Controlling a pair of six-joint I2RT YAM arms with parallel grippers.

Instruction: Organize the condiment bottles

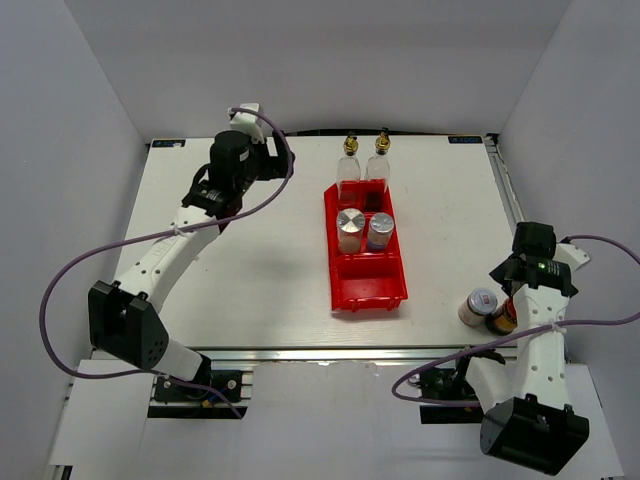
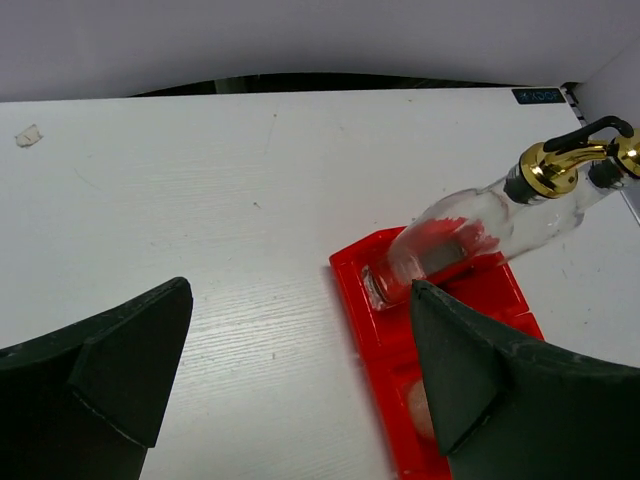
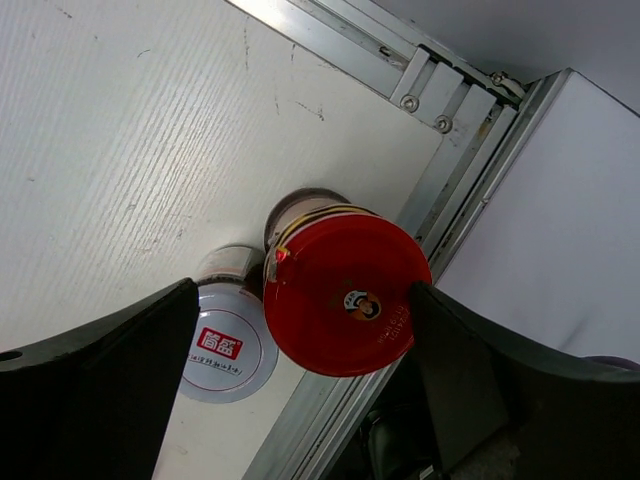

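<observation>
Two pale jars with silver caps [image 1: 349, 228] [image 1: 380, 230] stand in the middle compartment of a red bin [image 1: 368, 290]. A pale jar with a red-marked white lid [image 1: 481, 304] [image 3: 228, 345] and a dark brown jar with a red cap [image 1: 503, 319] [image 3: 345, 295] stand touching at the table's near right edge. My right gripper [image 1: 508, 280] [image 3: 300, 295] hovers over them, open, and the red cap lies between its fingers. My left gripper [image 1: 268, 165] [image 2: 298, 300] is open and empty over bare table left of the bin [image 2: 365, 300].
Two clear glass bottles with gold pourers [image 1: 349, 165] [image 1: 380, 160] stand at the bin's far end; both show in the left wrist view [image 2: 480, 225]. The bin's near compartment holds nothing. A metal rail [image 3: 450, 150] runs along the table edge beside the right jars.
</observation>
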